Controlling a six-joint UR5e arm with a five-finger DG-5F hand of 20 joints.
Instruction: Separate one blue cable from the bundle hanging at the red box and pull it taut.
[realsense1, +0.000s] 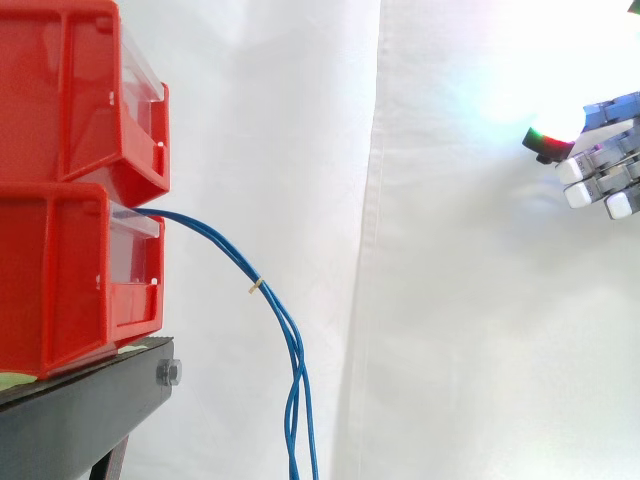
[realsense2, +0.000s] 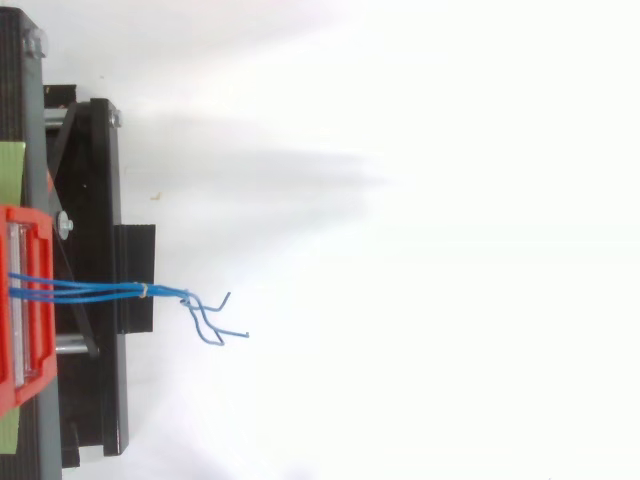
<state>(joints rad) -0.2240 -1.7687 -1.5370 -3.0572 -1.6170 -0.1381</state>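
At the upper right of the side view the hand (realsense1: 603, 168) is seen with fingers loosely extended and nothing held, well apart from the bundle of blue cables (realsense1: 285, 335). The bundle is draped from the lower red box (realsense1: 60, 280) at the left down to the bottom centre, bound by a pale tie (realsense1: 257, 286). The strands are judged thin, light, limp and slippery. One is best pinched below the tie, where they part.
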